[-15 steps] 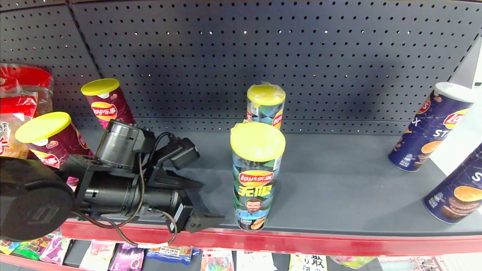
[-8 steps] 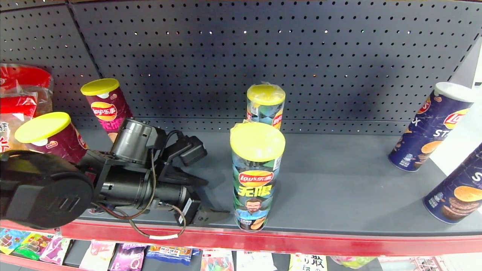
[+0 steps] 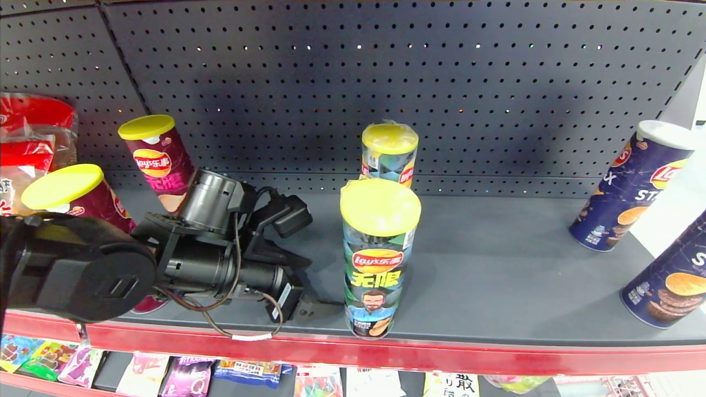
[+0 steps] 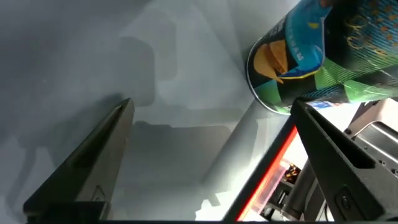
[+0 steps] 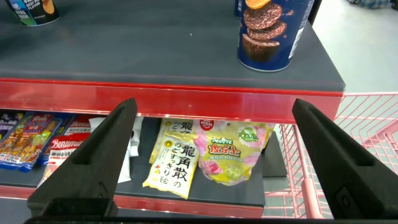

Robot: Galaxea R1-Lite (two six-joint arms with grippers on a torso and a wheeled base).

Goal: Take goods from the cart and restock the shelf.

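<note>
A tall green chip can (image 3: 378, 259) with a yellow lid stands upright at the front edge of the grey shelf (image 3: 496, 275). My left gripper (image 3: 322, 284) lies low on the shelf just left of it, open, its tips close to the can's base. In the left wrist view the can (image 4: 311, 56) stands just ahead of the open left gripper (image 4: 212, 104), near one fingertip (image 4: 305, 115) and outside the gap. My right gripper (image 5: 214, 109) hangs open and holds nothing, in front of the shelf's red front edge (image 5: 174, 93).
A second green can (image 3: 389, 151) stands behind the first. Two maroon cans (image 3: 157, 157) and red bags (image 3: 27, 143) crowd the left end. Blue cans (image 3: 634, 187) stand at the right, one near the edge (image 5: 270, 31). Snack bags (image 5: 211, 155) fill the lower shelf; a pink cart (image 5: 373, 155) stands beside it.
My left arm has pushed forward and rightward along the shelf toward the front green can. The can has shifted slightly to the right.
</note>
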